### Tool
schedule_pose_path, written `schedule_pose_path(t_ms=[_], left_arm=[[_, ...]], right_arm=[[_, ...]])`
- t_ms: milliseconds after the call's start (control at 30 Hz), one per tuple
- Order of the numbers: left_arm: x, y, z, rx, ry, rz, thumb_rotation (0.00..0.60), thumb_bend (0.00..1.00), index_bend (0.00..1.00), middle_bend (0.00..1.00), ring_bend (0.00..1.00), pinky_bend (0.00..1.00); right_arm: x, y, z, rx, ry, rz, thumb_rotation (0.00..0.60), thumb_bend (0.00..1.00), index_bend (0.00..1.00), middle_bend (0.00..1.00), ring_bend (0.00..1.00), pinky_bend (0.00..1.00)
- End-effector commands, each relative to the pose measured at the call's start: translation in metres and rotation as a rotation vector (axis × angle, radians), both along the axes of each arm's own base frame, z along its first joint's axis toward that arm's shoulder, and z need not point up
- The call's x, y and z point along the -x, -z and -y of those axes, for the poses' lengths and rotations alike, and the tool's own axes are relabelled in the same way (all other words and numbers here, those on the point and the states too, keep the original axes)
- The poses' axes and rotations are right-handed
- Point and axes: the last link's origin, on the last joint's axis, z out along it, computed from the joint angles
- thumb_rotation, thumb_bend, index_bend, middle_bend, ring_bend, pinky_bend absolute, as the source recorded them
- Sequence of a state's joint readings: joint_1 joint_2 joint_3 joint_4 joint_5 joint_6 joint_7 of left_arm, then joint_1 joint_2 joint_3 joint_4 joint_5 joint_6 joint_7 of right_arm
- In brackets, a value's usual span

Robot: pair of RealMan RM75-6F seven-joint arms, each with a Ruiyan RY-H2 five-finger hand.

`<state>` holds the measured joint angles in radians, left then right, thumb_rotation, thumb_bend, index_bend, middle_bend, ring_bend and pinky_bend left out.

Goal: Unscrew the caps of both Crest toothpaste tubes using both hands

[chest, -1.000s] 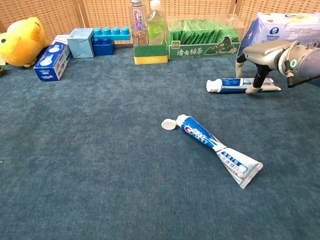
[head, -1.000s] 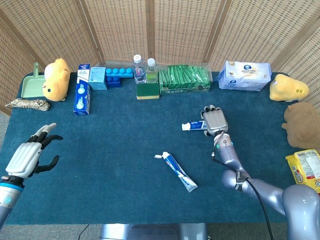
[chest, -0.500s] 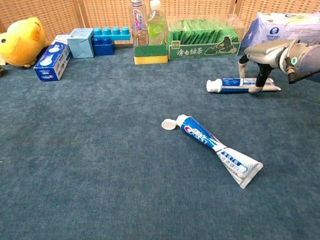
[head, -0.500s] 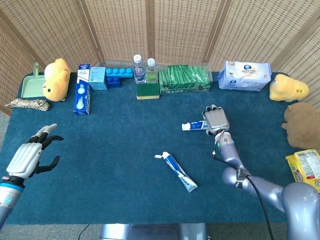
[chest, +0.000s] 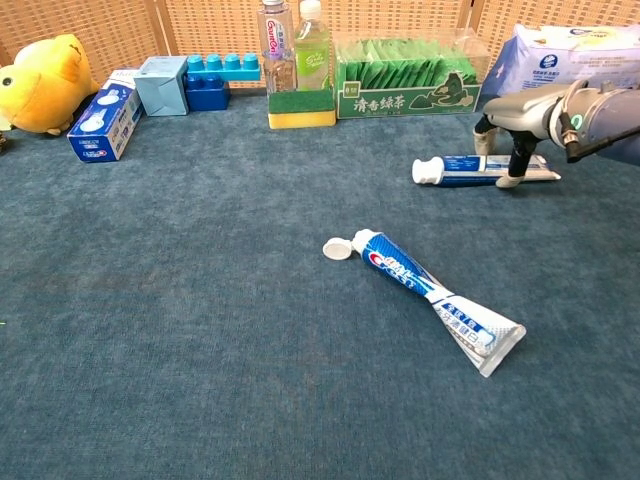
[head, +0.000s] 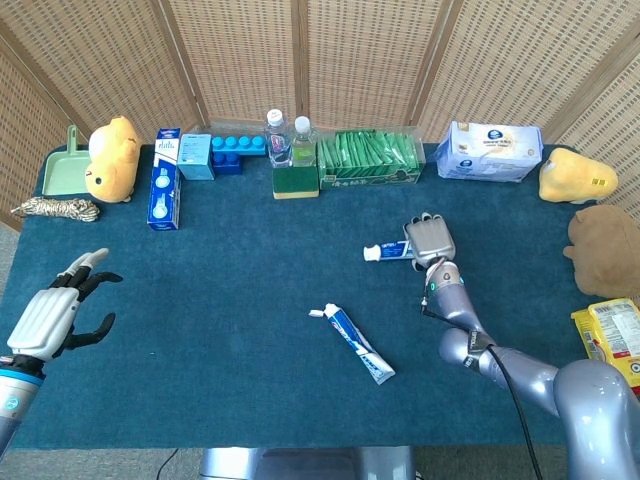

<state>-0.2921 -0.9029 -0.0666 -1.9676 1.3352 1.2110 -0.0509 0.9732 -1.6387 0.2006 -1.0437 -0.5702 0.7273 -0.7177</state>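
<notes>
Two blue-and-white Crest tubes lie on the blue cloth. The far tube (head: 390, 250) (chest: 478, 170) lies flat with its white cap (chest: 424, 172) pointing left. My right hand (head: 428, 240) (chest: 522, 115) arches over its middle and pinches it, thumb (chest: 514, 172) on the near edge and other fingers (chest: 484, 132) down behind it. The near tube (head: 358, 343) (chest: 432, 296) lies diagonally at the centre, with a white cap (chest: 338, 249) at its upper-left end. My left hand (head: 48, 318) hovers at the table's left edge, fingers spread and empty; the chest view does not show it.
Along the back stand a yellow plush (head: 110, 157), a light bulb box (head: 164, 193), blue blocks (head: 228, 150), two bottles (head: 288, 140) behind a sponge, a green tea pack (head: 368, 158) and a wipes pack (head: 490, 152). Plush toys (head: 600, 240) and a snack bag (head: 612, 335) sit at the right.
The right hand has shifted slightly left over the far tube, and the tube has barely nudged left with it. The left hand has barely moved at the left edge.
</notes>
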Motion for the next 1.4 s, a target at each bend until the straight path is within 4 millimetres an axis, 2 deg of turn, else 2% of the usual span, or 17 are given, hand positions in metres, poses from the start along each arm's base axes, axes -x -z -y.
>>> schedule_pose_path(t_ms=[33, 233, 433, 567, 700, 833, 1000, 1200, 1400], left_arm=[[0.001, -0.001, 0.001, -0.005, -0.001, 0.005, 0.600, 0.39, 0.25, 0.00, 0.00, 0.12], [0.000, 0.001, 0.001, 0.001, 0.005, 0.011, 0.600, 0.39, 0.24, 0.00, 0.00, 0.12], [0.000, -0.001, 0.001, -0.003, 0.004, 0.016, 0.600, 0.39, 0.23, 0.00, 0.00, 0.12], [0.000, -0.001, 0.000, -0.004, 0.001, 0.025, 0.600, 0.39, 0.23, 0.00, 0.00, 0.13], [-0.005, 0.002, -0.006, -0.001, 0.001, 0.057, 0.600, 0.39, 0.24, 0.05, 0.01, 0.20], [-0.009, 0.008, -0.014, 0.025, -0.003, 0.090, 0.600, 0.39, 0.24, 0.15, 0.15, 0.27], [-0.021, 0.021, -0.030, 0.082, 0.014, 0.122, 0.600, 0.39, 0.25, 0.18, 0.21, 0.29], [-0.040, 0.043, -0.052, 0.142, 0.072, 0.110, 0.600, 0.38, 0.25, 0.15, 0.15, 0.32], [-0.059, 0.062, -0.070, 0.189, 0.120, 0.101, 0.600, 0.35, 0.24, 0.09, 0.06, 0.27]], right_arm=[[-0.006, -0.002, 0.000, 0.006, -0.008, 0.036, 0.600, 0.32, 0.66, 0.46, 0.36, 0.36], [-0.008, -0.006, -0.004, 0.006, -0.016, 0.106, 0.600, 0.37, 0.84, 0.64, 0.56, 0.55], [-0.006, -0.015, -0.013, -0.002, -0.020, 0.191, 0.600, 0.39, 0.90, 0.70, 0.64, 0.66], [-0.005, -0.026, -0.023, -0.017, -0.004, 0.274, 0.600, 0.40, 0.91, 0.72, 0.67, 0.69], [-0.003, -0.037, -0.038, -0.051, 0.043, 0.401, 0.600, 0.40, 0.91, 0.74, 0.70, 0.73], [-0.003, -0.049, -0.053, -0.085, 0.075, 0.503, 0.600, 0.40, 0.91, 0.75, 0.73, 0.75], [-0.002, -0.059, -0.073, -0.108, 0.100, 0.598, 0.600, 0.41, 0.91, 0.75, 0.73, 0.75], [-0.001, -0.062, -0.092, -0.122, 0.109, 0.659, 0.600, 0.41, 0.91, 0.75, 0.74, 0.75], [-0.004, -0.060, -0.104, -0.125, 0.106, 0.688, 0.600, 0.41, 0.91, 0.75, 0.74, 0.75]])
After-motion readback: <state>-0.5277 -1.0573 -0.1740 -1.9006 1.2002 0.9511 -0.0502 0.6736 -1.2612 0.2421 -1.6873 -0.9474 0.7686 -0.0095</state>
